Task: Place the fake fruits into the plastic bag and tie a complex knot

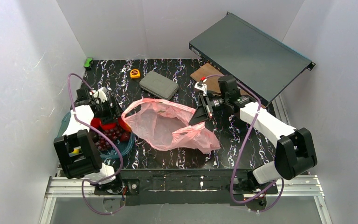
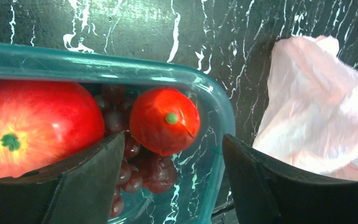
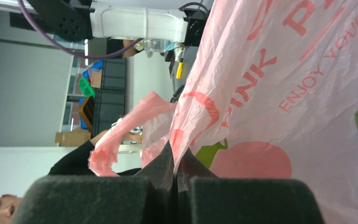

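Left wrist view: left pincer (image 2: 173,137) spread wide, holding nothing, poised over small red fruit (image 2: 164,120) in teal tub (image 2: 121,70), beside big red fruit (image 2: 32,126) and grapes (image 2: 158,172). Right pincer (image 3: 176,156) clamped shut on pink bag (image 1: 168,123) edge. Bag lies on surface (image 1: 233,140) beside tub, unknotted. Risks: glossy fruit may squirt out; outer finger may snag tub rim; thin bag may slip free, mouth collapsing. Nearby: grey case (image 1: 159,85), tape measure (image 1: 134,73), black flat box (image 1: 249,53); none blocking.

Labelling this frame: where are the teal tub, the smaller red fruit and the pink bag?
teal tub (image 2: 98,69), left wrist view, far rim.
smaller red fruit (image 2: 157,127), left wrist view, its red skin.
pink bag (image 1: 161,125), top external view, its middle.
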Robot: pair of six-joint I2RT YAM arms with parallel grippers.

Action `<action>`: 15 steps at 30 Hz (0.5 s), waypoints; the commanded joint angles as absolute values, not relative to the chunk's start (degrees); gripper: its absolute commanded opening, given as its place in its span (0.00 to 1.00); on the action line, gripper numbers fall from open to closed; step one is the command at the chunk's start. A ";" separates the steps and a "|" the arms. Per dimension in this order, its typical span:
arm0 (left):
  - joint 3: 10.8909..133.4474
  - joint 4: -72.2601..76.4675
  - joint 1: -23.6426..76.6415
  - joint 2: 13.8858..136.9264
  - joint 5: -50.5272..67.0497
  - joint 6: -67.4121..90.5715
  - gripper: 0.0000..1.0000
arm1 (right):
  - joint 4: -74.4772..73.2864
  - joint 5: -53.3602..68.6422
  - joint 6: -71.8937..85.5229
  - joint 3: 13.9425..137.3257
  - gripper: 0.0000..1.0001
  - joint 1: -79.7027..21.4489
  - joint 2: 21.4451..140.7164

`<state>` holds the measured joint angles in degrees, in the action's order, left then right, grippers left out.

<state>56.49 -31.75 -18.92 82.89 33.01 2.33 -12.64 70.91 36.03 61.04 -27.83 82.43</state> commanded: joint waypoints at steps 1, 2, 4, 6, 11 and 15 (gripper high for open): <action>54.91 -28.94 -18.81 84.62 33.84 3.43 0.65 | 3.88 76.11 47.46 56.33 0.01 -28.39 84.67; 54.74 -28.85 -18.89 84.77 35.04 3.69 0.63 | 3.37 75.54 46.64 56.31 0.01 -28.39 84.93; 54.26 -28.43 -18.84 84.51 38.04 3.90 0.56 | -0.73 73.70 42.93 57.03 0.01 -28.39 85.47; 53.67 -27.51 -18.85 82.96 40.12 4.03 0.47 | -3.90 71.73 40.53 57.18 0.01 -28.39 85.91; 53.98 -27.29 -18.89 77.89 41.86 3.43 0.25 | -4.35 69.09 40.79 56.50 0.01 -28.39 86.68; 56.47 -28.52 -18.88 73.16 41.58 2.67 0.15 | -3.97 68.40 41.58 55.94 0.01 -28.40 87.04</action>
